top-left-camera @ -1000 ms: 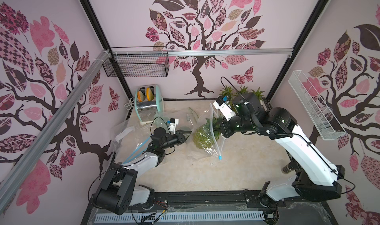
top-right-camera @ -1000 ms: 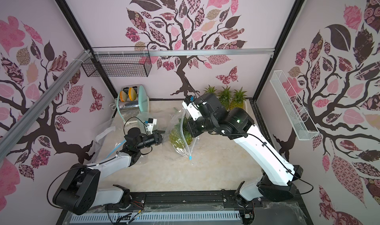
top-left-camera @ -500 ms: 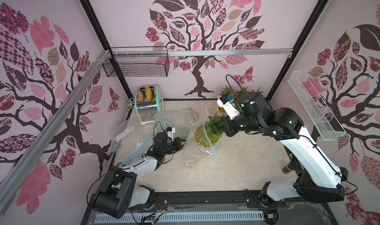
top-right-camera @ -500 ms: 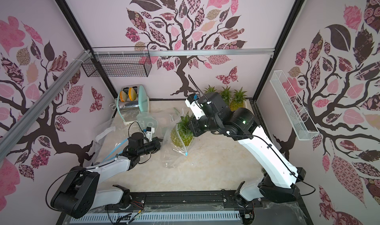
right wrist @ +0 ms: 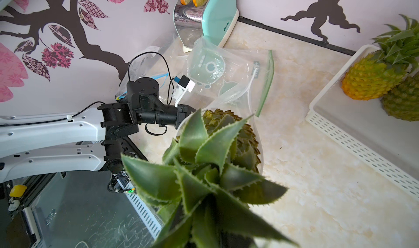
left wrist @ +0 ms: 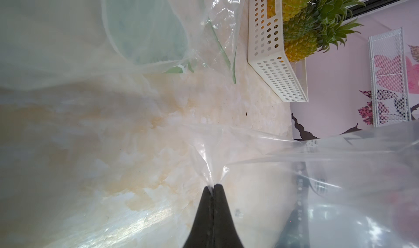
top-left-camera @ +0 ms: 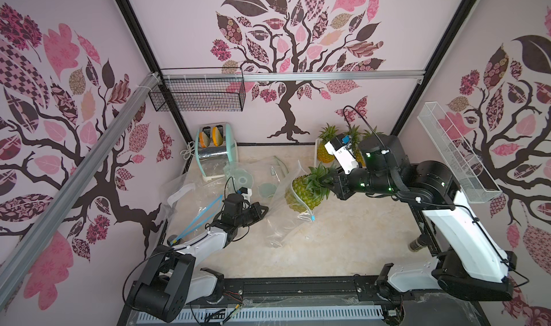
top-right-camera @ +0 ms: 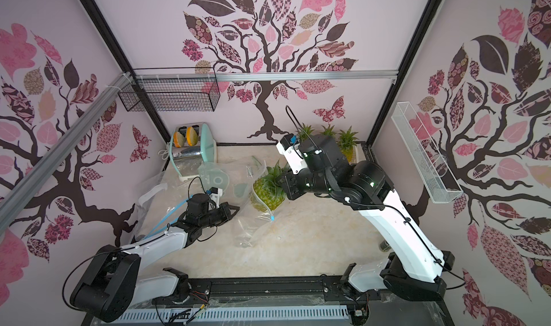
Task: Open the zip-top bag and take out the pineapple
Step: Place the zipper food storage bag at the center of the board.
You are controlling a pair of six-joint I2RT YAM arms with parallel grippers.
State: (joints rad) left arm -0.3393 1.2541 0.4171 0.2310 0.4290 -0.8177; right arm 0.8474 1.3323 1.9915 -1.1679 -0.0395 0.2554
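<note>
Half done, I'd say: bag (top-left-camera: 283,221) open, left hand (left wrist: 213,187) pinching its film, right hand (top-left-camera: 332,179) clamped on the pineapple (top-left-camera: 305,192) crown, fruit not yet clear.

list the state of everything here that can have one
clear plastic zip-top bag, mouth open
yellow-green pineapple, crown out, body partly in bag
left gripper, shut on bag film
right gripper, shut on pineapple crown
mint and chrome toaster, two slices sticking up

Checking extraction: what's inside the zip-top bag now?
Only the pineapple, lower body within the mouth of the zip-top bag, crown outside in the right end effector. Its underside is hidden.
</note>
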